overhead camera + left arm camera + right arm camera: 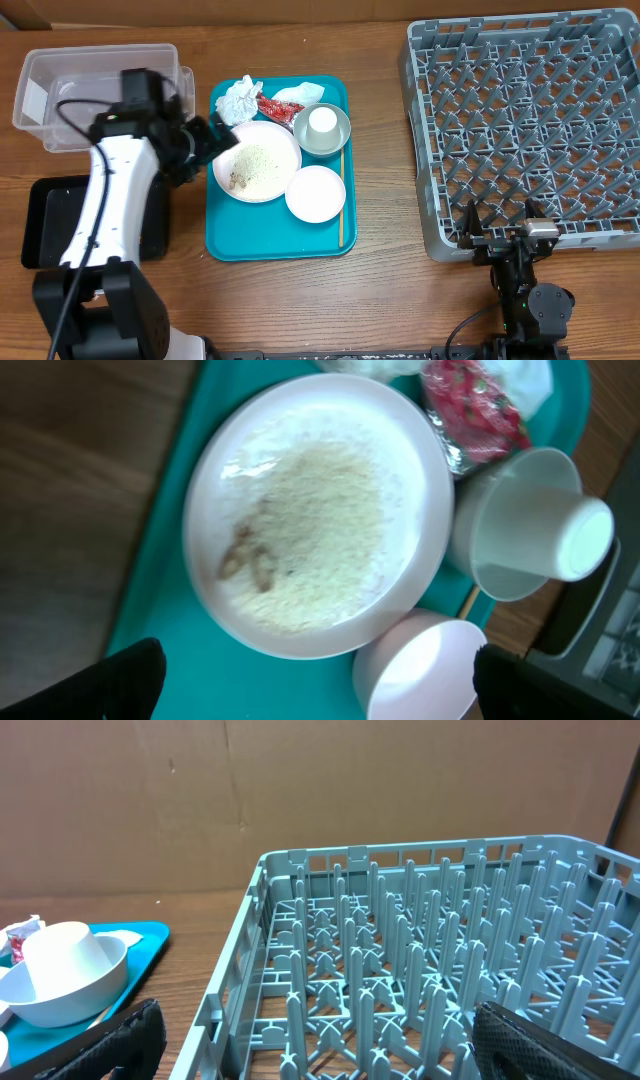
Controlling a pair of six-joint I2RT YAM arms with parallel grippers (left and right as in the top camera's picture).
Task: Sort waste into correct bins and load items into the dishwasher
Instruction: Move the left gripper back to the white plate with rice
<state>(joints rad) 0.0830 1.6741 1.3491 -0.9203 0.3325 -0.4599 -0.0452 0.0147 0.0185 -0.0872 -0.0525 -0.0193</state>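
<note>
L gripper (208,138) hangs over the left side of the teal tray (225,235), just beside the plate (283,140). Its fingers are spread wide with nothing between them, so it's open and empty. R gripper (498,232) is parked at the near edge of the rack (418,120), likewise agape and holding nothing. The rack has no dishes in it yet. Everything to sort is on the teal tray. The plate carries a spread of rice (252,165) w/ a few brown bits (245,555). The napkin (238,98) and red wrapper (272,106) lie at the far edge, and the cup (322,121) sits, seemingly mouth-down, in the grey bowl (300,140). The white bowl (315,193) is touching or almost touching the plate's near-right rim, and the stick (341,200) lies along the tray's right side. The tub (60,100) and black tray (45,230) wait to the left, nothing visible in either. The plate looks like the next thing to handle – stiff and glossy, prob. slippery, and the loose grains will slide off if it tilts early. I'd pinch the bare left rim, the part nearest the gripper, keep it level, then tip it over a bin. The napkin is soft and very light, so a pinch on any raised fold should do. The wrapper is crumpled and stands up off the tray – easy to pinch. Cup and bowls are rigid and smooth, so approx. a rim grip for each.
</note>
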